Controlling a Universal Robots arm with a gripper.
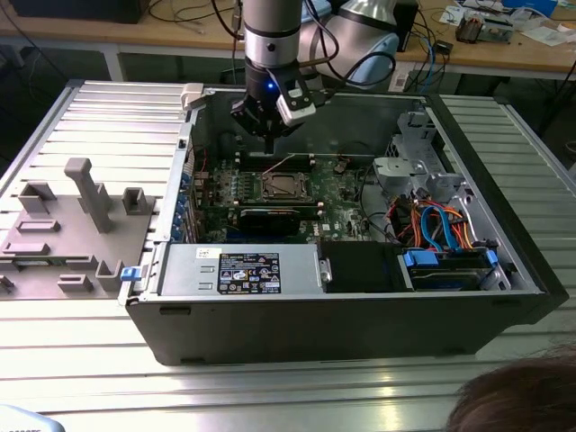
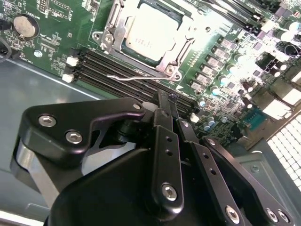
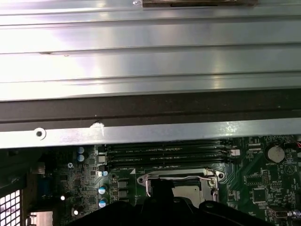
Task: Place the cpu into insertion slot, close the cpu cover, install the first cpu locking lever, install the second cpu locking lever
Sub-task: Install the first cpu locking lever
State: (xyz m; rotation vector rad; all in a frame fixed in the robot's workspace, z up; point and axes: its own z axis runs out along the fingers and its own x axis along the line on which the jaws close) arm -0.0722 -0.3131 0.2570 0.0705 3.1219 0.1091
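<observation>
The cpu (image 2: 149, 29) lies flat in the insertion slot (image 1: 286, 186) on the green board, its dull silver top showing. The cpu cover (image 2: 181, 49) is down around the chip, which shows through the cover's window. One thin wire locking lever (image 2: 136, 77) stands free off the socket's edge toward the memory slots; in the exterior view it rises as a pale slanted line (image 1: 281, 163). My gripper (image 2: 168, 98) hangs just above that lever, at the socket's far side in the exterior view (image 1: 269, 144). Its black fingers are shut with nothing between them. In the first wrist view the cover (image 3: 212, 181) shows with a wire bar across it.
Long black memory slots (image 2: 122, 66) run beside the socket. A black graphics card (image 1: 270, 219), a power supply (image 1: 243, 270) and a drive cage with cables (image 1: 432, 225) crowd the case. The case wall (image 3: 150, 106) is close behind the gripper. A grey fixture (image 1: 81, 216) stands on the exterior view's left.
</observation>
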